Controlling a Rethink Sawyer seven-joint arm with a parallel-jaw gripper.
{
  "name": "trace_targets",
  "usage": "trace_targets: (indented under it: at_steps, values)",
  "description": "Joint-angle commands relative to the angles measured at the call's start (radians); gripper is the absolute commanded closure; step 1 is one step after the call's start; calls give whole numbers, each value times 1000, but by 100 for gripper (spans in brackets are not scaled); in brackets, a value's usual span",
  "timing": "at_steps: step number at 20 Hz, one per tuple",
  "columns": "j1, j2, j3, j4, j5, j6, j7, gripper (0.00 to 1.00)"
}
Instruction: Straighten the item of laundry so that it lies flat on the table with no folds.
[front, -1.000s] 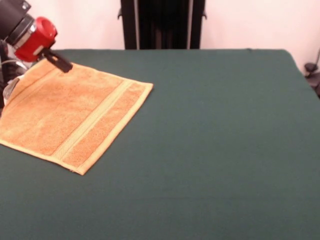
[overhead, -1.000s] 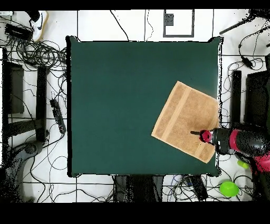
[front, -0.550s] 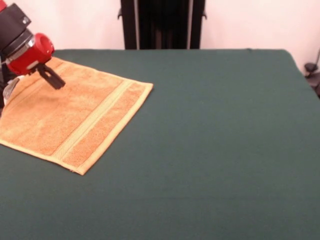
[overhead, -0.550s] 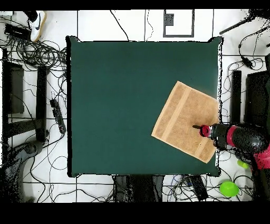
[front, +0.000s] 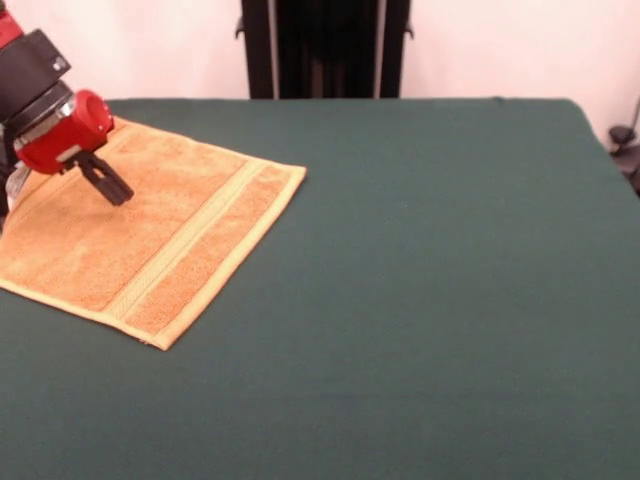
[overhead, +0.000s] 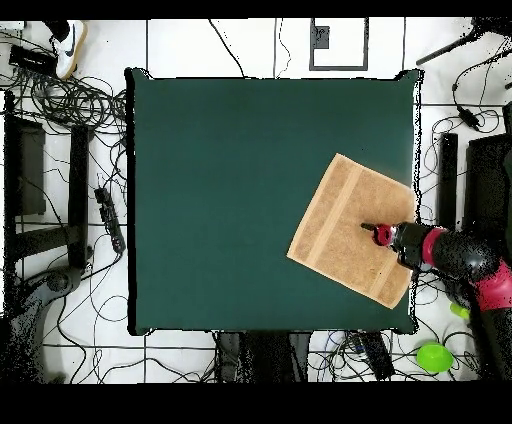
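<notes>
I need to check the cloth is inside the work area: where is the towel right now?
In the front view the towel lies spread at the table's left side, under the gripper; overhead it sits by the right edge.

The orange-tan towel (front: 140, 240) carries a paler woven stripe band; the table (front: 420, 300) is dark green.

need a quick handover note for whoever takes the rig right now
Claw: over the towel, holding nothing; open or shut cannot be told.
Towel: at one side of the table, turned at an angle to the edges, one corner reaching the table edge in the overhead view.
Done: towel looks spread out, no fold visible.
Left: check the part hidden behind the arm, then pull the arm away.
</notes>
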Motion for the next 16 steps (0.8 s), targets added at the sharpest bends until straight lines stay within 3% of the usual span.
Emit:
trace_targets:
  at_steps: [1,9,16]
  values:
    - [62,55,34,17,134,63,-121,100]
    - [61,31,29,55,197,89,-141,100]
    - [96,76,-40,-38,74,2,-229,100]
